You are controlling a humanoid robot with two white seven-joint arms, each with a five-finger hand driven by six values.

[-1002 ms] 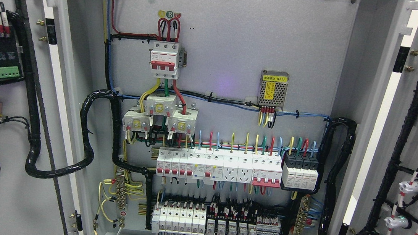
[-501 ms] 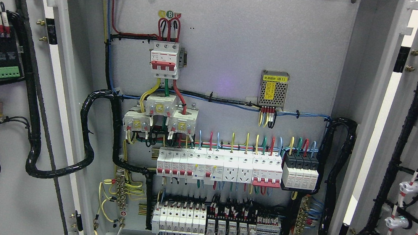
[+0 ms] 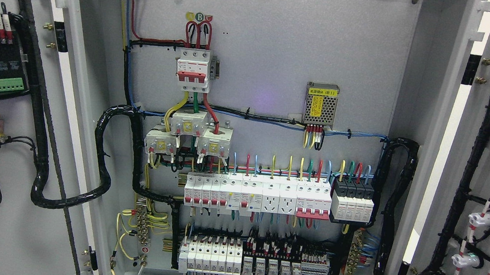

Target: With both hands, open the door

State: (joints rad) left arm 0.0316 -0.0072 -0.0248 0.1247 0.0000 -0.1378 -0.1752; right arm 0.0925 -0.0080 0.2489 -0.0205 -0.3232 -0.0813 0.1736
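Doors (image 3: 3, 222) stand swung open beside cabinet (image 3: 272, 45).

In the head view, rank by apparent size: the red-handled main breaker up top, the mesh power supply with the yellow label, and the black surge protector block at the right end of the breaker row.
Largest to smallest:
1. black surge protector block
2. red-handled main breaker
3. mesh power supply
The first two look close in size, so that order is unsure.

Almost nothing differs from a second ago. The whole view sits slightly lower and to the right: the row of white breakers (image 3: 262, 196) and the black conduit loop (image 3: 104, 155) on the cabinet's back panel (image 3: 276, 46) each shift by a hair.
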